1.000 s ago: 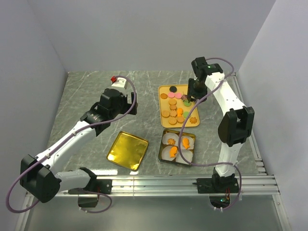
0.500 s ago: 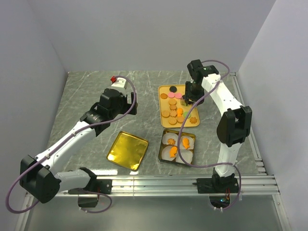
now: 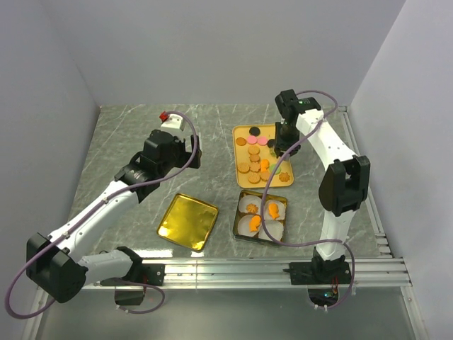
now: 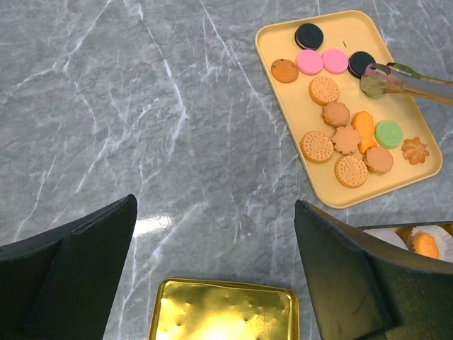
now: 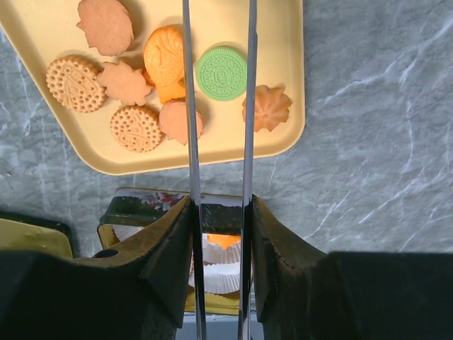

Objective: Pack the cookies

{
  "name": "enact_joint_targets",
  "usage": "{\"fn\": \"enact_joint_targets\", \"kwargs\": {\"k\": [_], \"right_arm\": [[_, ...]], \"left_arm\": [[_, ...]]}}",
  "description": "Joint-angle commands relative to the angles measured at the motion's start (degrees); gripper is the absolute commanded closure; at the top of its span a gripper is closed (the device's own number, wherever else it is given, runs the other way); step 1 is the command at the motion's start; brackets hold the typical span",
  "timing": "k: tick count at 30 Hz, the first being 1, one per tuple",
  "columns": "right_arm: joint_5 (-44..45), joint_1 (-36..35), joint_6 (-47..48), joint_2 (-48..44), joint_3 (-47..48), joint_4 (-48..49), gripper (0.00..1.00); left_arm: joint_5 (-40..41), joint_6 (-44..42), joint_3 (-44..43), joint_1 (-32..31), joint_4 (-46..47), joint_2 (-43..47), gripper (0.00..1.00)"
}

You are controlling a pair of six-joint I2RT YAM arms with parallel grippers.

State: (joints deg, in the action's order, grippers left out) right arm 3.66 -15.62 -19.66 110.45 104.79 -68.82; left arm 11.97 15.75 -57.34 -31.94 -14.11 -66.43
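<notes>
Left wrist: fourteen cookies (image 4: 323, 90) on tray (image 4: 333, 28)

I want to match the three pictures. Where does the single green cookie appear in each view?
Top external: green cookie on the right part of the yellow tray, toward its near end.
Left wrist: green cookie at the right side, near the tray's lower right corner.
Right wrist: green cookie at upper middle, seen between the two arms of the tongs.
Shared landmark: the rosette cookie beside it.
</notes>
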Motion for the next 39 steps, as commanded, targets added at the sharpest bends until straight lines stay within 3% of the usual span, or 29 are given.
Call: {"fn": "enact_joint_targets", "kwargs": {"k": [1,8,13,19,26,39], "right_arm": [[1.26,-0.38,-0.73,-4.63,4.27,-2.28,0.74],[-3.04,-2.48,-4.41,-18.66,-0.81,-3.52,0.74],[-8.74,-6.08,-8.63,-30.54,-13.01,-2.2,0.74],[-8.67,-13.47,-14.35,-46.27,-28.75,-1.41,0.74],[-11.74,-13.83,-18.83,-63.41,-43.59,-3.08,0.74],[-14.12,-14.09,-18.57,-71.52,-50.39,-6.24,0.73]], "left_arm": [[1.04,-0.01,0.48,0.13,2.33,1.31,0.01],[2.36,-1.33,1.27,0.3,3.47,-0.36,0.01],[2.62,-1.42,1.0,0.74,4.44,-2.73,0.01],[1.05,-1.42,-0.93,0.92,5.41,-6.25,0.01],[-2.73,1.03,-2.77,1.01,5.41,-8.88,0.01],[-7.66,4.91,-5.94,0.92,3.91,-13.37,0.01]]}}
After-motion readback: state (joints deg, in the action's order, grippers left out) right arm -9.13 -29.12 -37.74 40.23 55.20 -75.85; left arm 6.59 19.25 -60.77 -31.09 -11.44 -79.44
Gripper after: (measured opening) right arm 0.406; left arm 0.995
